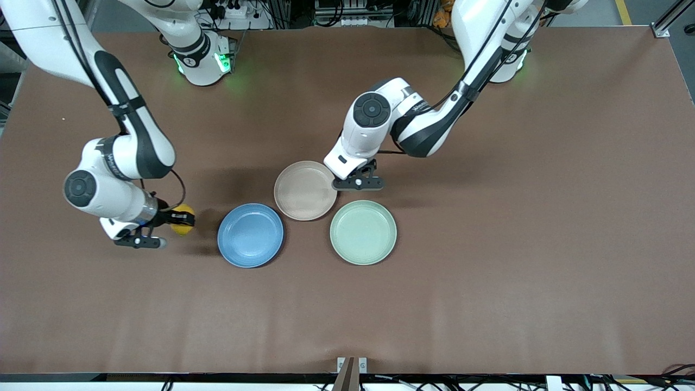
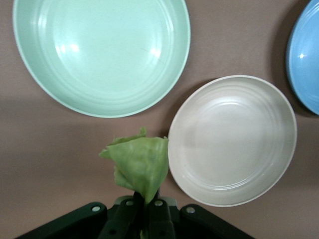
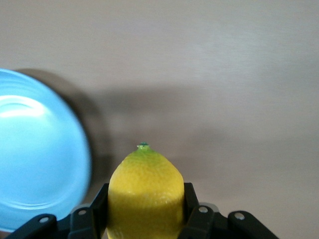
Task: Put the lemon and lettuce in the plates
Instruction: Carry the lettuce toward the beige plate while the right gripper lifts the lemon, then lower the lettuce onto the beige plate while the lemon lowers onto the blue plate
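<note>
My right gripper (image 1: pixel 175 219) is shut on the yellow lemon (image 1: pixel 183 219) and holds it just above the table, beside the blue plate (image 1: pixel 250 235) toward the right arm's end. In the right wrist view the lemon (image 3: pixel 145 191) sits between the fingers (image 3: pixel 192 206), with the blue plate (image 3: pixel 35 154) beside it. My left gripper (image 1: pixel 358 182) is shut on the green lettuce (image 2: pixel 140 167), which hangs over bare table beside the beige plate (image 2: pixel 233 140). The lettuce is hidden in the front view. The beige plate (image 1: pixel 305 190) and the blue plate are both empty.
An empty mint-green plate (image 1: pixel 363 232) lies nearer the front camera than my left gripper, next to the beige plate; it also shows in the left wrist view (image 2: pixel 102 55). The three plates sit close together on the brown table (image 1: pixel 488 244).
</note>
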Available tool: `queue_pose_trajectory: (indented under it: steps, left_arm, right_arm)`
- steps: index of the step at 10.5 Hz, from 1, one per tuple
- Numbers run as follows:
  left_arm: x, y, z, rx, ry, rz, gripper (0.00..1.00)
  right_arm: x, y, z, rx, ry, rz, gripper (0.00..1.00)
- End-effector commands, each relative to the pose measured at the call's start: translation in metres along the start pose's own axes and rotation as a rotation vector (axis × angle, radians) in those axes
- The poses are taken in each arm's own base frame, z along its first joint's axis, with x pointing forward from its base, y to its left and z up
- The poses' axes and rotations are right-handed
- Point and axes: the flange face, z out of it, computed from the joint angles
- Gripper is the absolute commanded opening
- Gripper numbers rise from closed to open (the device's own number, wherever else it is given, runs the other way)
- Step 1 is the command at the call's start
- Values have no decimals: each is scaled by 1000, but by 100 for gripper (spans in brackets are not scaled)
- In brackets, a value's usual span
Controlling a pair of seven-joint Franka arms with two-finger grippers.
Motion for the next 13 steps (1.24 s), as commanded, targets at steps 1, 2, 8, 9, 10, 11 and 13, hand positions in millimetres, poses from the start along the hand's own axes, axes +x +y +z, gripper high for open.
queue_pose_trajectory:
  steps: [1,2,8,9,10,11,13]
  left_arm:
    - [-7,22,1,-49,40,-64,0]
    - [-10,28,0,-76,53,-115,0]
    - [-48,63,36,-154,86,-133,0]
    - [-50,65,43,-168,97,-179,0]
    - [-46,65,47,-197,119,-226,0]
    - [-46,65,53,-201,123,-229,0]
    - [-43,64,56,-214,128,-272,0]
  right_arm:
    - [-5,-41,-10,-4,5,33,37]
    - [-8,-59,-9,-4,9,35,37]
    - [-7,-134,9,20,24,68,37]
    - [-6,-142,16,27,32,63,37]
    - [-4,-144,24,37,44,64,37]
    - [-3,-143,33,41,45,63,37]
    - [-2,-143,39,38,52,55,37]
